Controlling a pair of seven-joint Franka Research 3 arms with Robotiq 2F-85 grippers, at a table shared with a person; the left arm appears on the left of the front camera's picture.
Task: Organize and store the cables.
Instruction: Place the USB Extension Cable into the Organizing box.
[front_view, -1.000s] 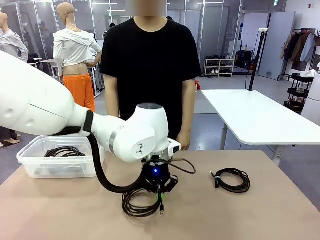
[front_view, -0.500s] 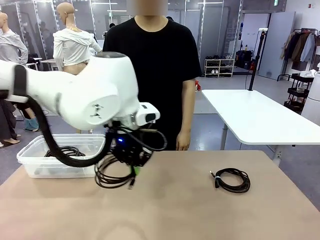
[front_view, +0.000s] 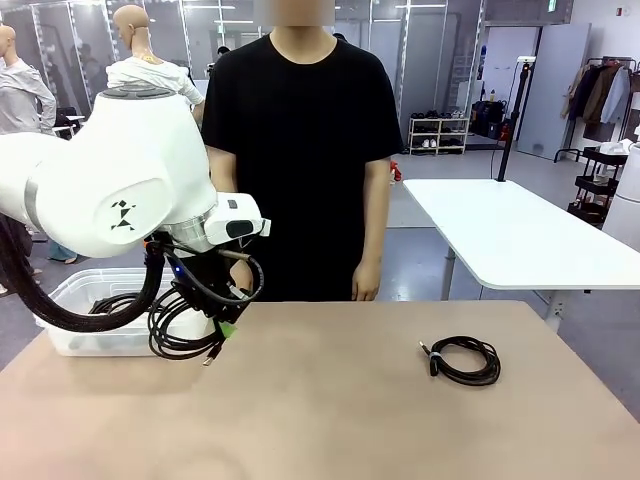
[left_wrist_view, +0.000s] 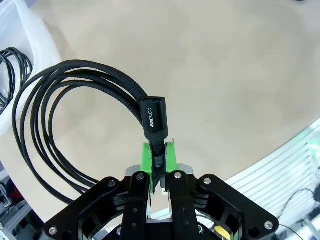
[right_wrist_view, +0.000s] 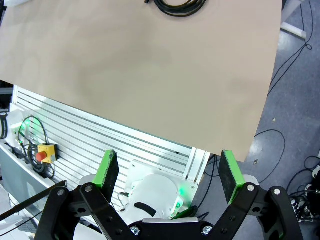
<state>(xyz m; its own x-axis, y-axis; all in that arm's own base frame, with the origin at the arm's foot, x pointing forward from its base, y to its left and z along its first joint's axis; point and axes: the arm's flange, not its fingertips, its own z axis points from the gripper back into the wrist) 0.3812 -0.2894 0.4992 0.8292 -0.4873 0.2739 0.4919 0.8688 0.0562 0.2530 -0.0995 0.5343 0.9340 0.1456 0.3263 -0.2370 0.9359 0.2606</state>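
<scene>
Your left end effector (left_wrist_view: 159, 156) clamps one cable coil (left_wrist_view: 107, 80) at its plug end, so the loops dangle together beside the storage bin (front_view: 85, 340), ready to drop in. Your right end effector (right_wrist_view: 169, 160) stands apart.

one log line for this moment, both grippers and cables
left gripper: shut on held cable, beside bin | right gripper: open, empty | bin: stored cable inside | table: loose cable
</scene>
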